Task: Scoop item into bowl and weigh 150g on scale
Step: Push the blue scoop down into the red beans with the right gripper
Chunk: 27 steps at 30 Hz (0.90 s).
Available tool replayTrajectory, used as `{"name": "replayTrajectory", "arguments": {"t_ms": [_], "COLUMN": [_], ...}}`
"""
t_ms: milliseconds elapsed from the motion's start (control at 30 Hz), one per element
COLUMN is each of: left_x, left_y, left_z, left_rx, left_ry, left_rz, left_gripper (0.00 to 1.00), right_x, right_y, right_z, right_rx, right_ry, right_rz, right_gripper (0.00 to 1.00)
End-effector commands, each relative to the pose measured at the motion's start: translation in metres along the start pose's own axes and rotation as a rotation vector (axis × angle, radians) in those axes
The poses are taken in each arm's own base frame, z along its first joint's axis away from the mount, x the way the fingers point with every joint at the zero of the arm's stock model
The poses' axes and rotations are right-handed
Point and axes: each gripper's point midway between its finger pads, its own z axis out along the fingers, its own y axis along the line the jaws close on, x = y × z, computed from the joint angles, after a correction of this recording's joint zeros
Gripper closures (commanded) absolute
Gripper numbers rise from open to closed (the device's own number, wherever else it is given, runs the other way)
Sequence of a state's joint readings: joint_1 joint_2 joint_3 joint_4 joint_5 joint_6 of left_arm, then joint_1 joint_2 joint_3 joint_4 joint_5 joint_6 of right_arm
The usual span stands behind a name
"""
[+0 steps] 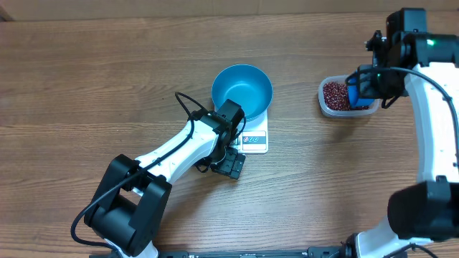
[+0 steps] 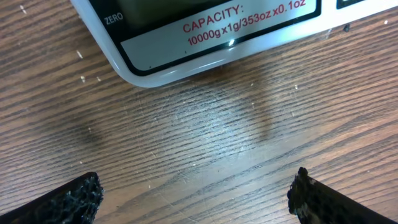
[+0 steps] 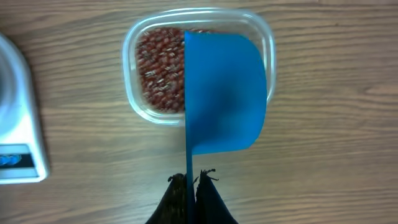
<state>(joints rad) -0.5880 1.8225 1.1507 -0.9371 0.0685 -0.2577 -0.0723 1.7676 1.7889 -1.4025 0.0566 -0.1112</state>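
Right wrist view: the right pincer [image 3: 193,180] is clamped tight on the thin handle of the blue scoop [image 3: 224,93], which stands edge-on between the fingers.
Scoop: its cup hangs over one half of the clear tub [image 3: 132,68]. I cannot tell whether it touches the beans or carries any.
Beans: the beans [image 3: 158,68] lie heaped in the tub, showing on the side of the scoop nearer the scale [image 3: 18,124].
Tub: it sits on the bench [image 1: 107,72], well apart from the scale, on the robot's right.
Left pincer: the left pincer [image 2: 196,193] has its jaws spread wide and holds nothing. It hovers low over bare wood just beside the scale's button edge.
Bowl: the bowl [image 1: 242,89] sits on the scale, wider than the platform. No beans show inside it.
Step in hand: loading the scoop, as I judge it; the weighing has hardly begun.
Doing it well: roll the wrist so the cup's mouth meets the heap, push along the tub's long side, and take a modest load. Level the cup before lifting so nothing spills on the way across.
Watch for: the light tub may slide under the push. The left arm should keep off the scale, or the reading will be false.
Near the target: smaller scoops, shaken in gently.
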Motion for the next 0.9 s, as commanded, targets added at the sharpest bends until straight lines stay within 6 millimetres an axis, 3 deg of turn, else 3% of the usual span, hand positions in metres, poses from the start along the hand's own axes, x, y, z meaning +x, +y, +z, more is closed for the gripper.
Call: {"name": "replayTrajectory", "arguments": {"t_ms": [0,300,867], "left_x": [-0.002,-0.001,0.002], "left_y": [-0.002,-0.002,-0.001], "left_z": [-0.001,0.000,0.000], "left_rx": [0.010,0.009,0.005], "left_ry": [0.001,0.006,0.016], "left_rz": [0.019,0.018,0.018], "left_gripper": [0.00,0.00,0.01], "right_x": [-0.010,-0.015,-0.008], "right_y": [-0.018,-0.018,-0.023], "right_z": [0.011,0.019,0.077], "right_rx": [0.102,0.103,0.136], "right_ry": [-0.006,0.001,0.157], "right_rz": [-0.063,-0.232,-0.222], "right_gripper": [0.96,0.96,0.96]}}
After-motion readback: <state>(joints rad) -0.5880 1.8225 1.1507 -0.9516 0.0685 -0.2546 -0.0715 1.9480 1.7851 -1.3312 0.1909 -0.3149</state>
